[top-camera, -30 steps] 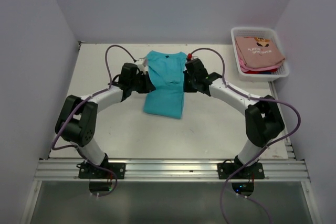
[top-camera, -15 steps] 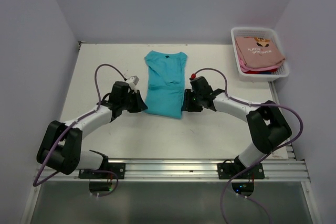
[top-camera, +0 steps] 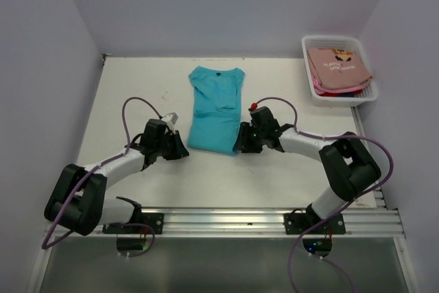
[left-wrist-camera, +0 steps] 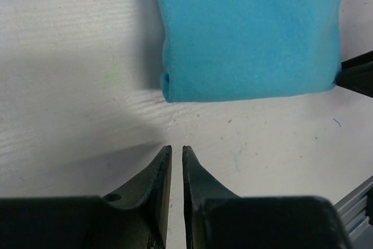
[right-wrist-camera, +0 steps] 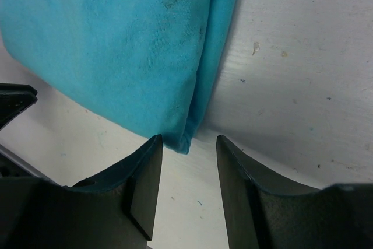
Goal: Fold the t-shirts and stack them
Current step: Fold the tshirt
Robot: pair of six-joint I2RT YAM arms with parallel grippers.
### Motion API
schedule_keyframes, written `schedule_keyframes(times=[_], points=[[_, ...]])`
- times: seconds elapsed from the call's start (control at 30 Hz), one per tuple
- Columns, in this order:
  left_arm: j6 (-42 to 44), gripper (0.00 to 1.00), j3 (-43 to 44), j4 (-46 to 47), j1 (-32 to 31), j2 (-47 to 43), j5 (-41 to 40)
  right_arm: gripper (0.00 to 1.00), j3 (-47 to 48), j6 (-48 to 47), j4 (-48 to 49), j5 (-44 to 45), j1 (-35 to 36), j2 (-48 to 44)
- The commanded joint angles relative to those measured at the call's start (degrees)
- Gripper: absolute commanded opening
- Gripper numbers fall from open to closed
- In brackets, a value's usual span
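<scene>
Teal t-shirt (top-camera: 215, 109) on table (top-camera: 288, 169), right claw (right-wrist-camera: 187, 151) open at its corner

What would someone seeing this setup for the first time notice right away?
The bright teal t-shirt, folded into a long strip in the middle of the white table, catches the eye first. The left gripper and right gripper sit low at its two near corners; the right one's jaws are open around the corner, the left's nearly closed just short of the cloth. At the far right, a white basket holds a salmon-pink shirt.

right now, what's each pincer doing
Left pincer: nearly closed, holding nothing, short of the teal t-shirt.
Right pincer: open, straddling the shirt's near corner, not gripping.
</scene>
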Motion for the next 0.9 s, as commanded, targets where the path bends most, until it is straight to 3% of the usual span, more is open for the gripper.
schedule_keyframes(times=[0.0,0.37,0.77,0.87], points=[[-1.0,0.16,-0.5,3.8,-0.1,-2.4,-0.5,0.46,-1.6,3.5,5.9,-3.3,0.2,0.8],[-1.2,0.15,-1.2,2.8,-0.1,-3.9,-1.3,0.42,-4.0,7.8,13.8,-5.7,0.3,7.0],[-1.4,0.15,-1.9,2.2,-0.1,-5.7,-0.6,0.0,-4.3,6.3,5.3,-1.0,0.2,0.2],[-2.2,0.15,-2.7,3.0,-0.1,-6.4,0.5,0.0,-3.2,5.3,2.5,-0.4,0.2,-2.3]])
